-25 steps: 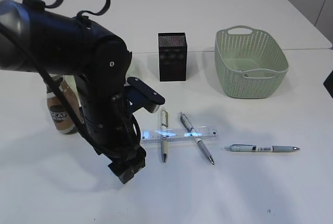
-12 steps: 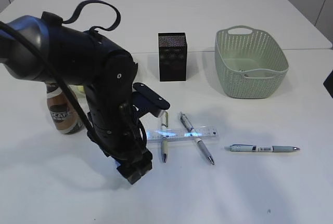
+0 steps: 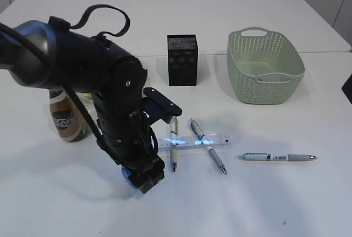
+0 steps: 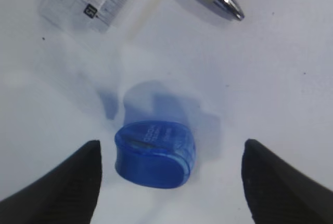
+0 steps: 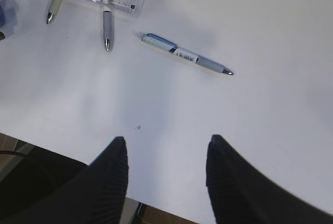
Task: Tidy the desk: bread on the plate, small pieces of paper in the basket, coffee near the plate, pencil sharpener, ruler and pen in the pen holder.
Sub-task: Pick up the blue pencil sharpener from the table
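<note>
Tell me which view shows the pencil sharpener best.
Left wrist view: the blue pencil sharpener lies whole between the open left gripper fingers. The exterior view shows only a blue sliver under the arm; the right wrist view, a blur at its edge.

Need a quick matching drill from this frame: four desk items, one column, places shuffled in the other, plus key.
Items:
1. pencil sharpener
2. ruler
3. coffee
4. basket

Places:
A. standing at the left, partly behind the left arm
B. between the open fingers of the left gripper, touched by neither
C. far right of the desk, beside the pen holder
D. lying across two pens

Pairs: 1-B, 2-D, 3-A, 4-C
</note>
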Tool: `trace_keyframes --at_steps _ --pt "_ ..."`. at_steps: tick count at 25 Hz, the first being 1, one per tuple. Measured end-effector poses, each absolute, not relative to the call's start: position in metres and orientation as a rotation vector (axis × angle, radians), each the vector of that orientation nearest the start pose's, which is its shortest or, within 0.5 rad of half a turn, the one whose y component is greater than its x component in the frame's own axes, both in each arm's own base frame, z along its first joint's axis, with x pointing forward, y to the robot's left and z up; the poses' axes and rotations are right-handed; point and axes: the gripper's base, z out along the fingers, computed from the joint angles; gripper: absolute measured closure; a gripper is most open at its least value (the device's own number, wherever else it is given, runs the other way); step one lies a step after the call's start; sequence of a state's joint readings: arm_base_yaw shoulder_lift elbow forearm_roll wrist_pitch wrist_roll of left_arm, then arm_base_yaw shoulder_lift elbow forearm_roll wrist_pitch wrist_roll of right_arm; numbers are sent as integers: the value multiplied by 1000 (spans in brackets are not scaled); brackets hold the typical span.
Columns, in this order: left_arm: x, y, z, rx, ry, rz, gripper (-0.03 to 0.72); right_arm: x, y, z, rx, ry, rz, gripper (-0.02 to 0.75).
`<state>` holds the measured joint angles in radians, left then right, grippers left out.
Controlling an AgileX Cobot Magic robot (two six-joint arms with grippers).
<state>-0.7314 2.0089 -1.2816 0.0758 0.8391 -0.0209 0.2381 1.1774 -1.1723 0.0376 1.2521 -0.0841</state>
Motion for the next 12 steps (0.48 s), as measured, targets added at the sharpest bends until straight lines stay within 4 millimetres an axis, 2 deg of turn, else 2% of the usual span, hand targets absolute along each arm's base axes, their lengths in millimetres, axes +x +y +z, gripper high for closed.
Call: trace_keyframes --at_steps 7,12 --pt "285 -249 124 1139 2854 54 95 204 53 357 -434 2709 98 344" --pt "286 -250 122 1136 2841 45 95 204 53 357 -433 2709 100 344"
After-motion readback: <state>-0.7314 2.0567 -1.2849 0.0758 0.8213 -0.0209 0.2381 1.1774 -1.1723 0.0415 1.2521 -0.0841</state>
